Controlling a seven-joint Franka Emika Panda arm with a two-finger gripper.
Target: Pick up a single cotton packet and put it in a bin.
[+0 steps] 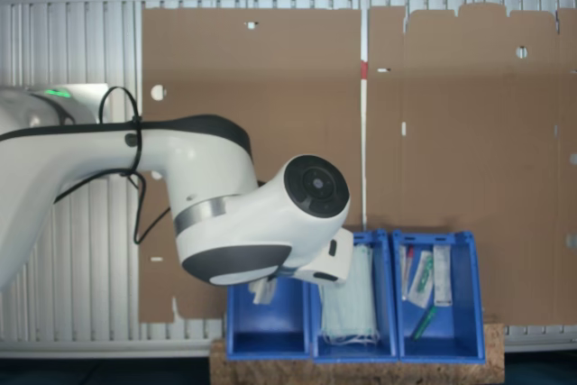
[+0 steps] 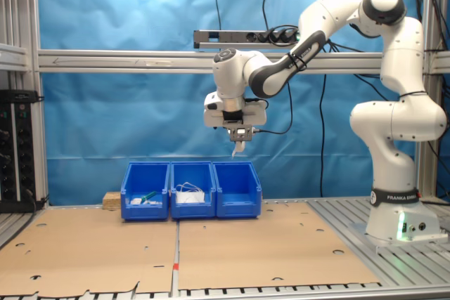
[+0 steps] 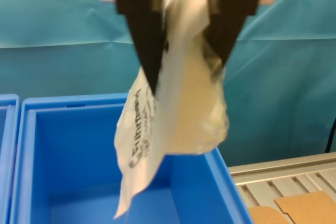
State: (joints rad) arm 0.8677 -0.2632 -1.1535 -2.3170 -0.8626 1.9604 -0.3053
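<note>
Second exterior view: the white arm (image 2: 365,96) holds its gripper (image 2: 238,147) high above the end bin (image 2: 237,189) of three joined blue ones. Jaws clenched on the cotton packet (image 3: 176,108), which dangles limp, apparently pinched by one edge. Released from this height, the light packet could drift past the rim. The wrist view also reveals that bin's bare interior.

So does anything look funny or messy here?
Only one thing: the cotton packet hangs crumpled and lopsided from the pincer, pinched at its top, above the bin. Nothing looks spilled or broken.
</note>
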